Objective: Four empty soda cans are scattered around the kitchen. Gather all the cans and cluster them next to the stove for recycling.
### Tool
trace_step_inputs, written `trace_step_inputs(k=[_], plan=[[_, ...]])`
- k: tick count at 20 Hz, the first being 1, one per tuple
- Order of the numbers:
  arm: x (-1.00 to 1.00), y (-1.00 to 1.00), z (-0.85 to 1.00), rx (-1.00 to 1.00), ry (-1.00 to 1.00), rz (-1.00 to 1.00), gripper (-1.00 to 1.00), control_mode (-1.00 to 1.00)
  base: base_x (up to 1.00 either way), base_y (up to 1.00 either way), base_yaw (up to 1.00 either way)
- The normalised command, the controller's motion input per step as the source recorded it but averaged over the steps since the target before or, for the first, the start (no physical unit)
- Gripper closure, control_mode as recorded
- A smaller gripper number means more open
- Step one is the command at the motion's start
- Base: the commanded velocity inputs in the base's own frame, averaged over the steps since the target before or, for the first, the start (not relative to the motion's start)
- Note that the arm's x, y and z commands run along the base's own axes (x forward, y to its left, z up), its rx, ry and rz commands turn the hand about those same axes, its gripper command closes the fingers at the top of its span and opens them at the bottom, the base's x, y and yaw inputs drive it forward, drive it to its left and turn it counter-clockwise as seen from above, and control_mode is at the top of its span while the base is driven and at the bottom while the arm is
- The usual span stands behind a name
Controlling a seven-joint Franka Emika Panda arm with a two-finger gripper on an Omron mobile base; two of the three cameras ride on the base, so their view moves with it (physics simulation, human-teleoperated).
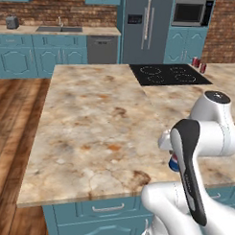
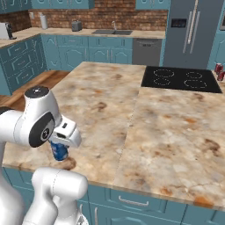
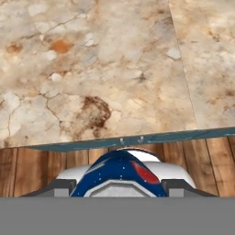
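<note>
A blue soda can (image 2: 58, 152) hangs just above the island counter's near edge, with my gripper (image 2: 59, 146) shut on it. The same can (image 1: 174, 163) peeks out beside my forearm in the left base view. In the hand view the blue can (image 3: 120, 170) sits between the two fingertips (image 3: 55, 188), its labelled side toward the camera. The black stove (image 1: 169, 74) lies at the far side of the island. Three red soda cans (image 1: 195, 61) (image 1: 203, 67) stand just right of it, and they also show at the right edge of the right base view (image 2: 218, 68).
The marbled island counter (image 1: 100, 123) stretches from the gripper to the stove (image 2: 180, 79). Wood floor lies to the left and below the counter edge (image 3: 137, 137). A back counter holds a sink (image 1: 59, 29) and a toaster (image 1: 12, 22); a fridge (image 1: 146, 27) stands behind the stove.
</note>
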Motion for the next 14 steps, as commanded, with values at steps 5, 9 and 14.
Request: trace_step_inputs(k=[5, 9, 14], plan=[[0.00, 0.00, 0.00, 0.00, 0.00, 0.00, 1.00, -1.00, 0.00, 0.00, 0.00], [0.00, 0.00, 0.00, 0.00, 0.00, 0.00, 1.00, 1.00, 0.00, 0.00, 0.00], [0.00, 0.00, 0.00, 0.00, 0.00, 0.00, 1.00, 1.00, -0.86, -0.41, -0.03]])
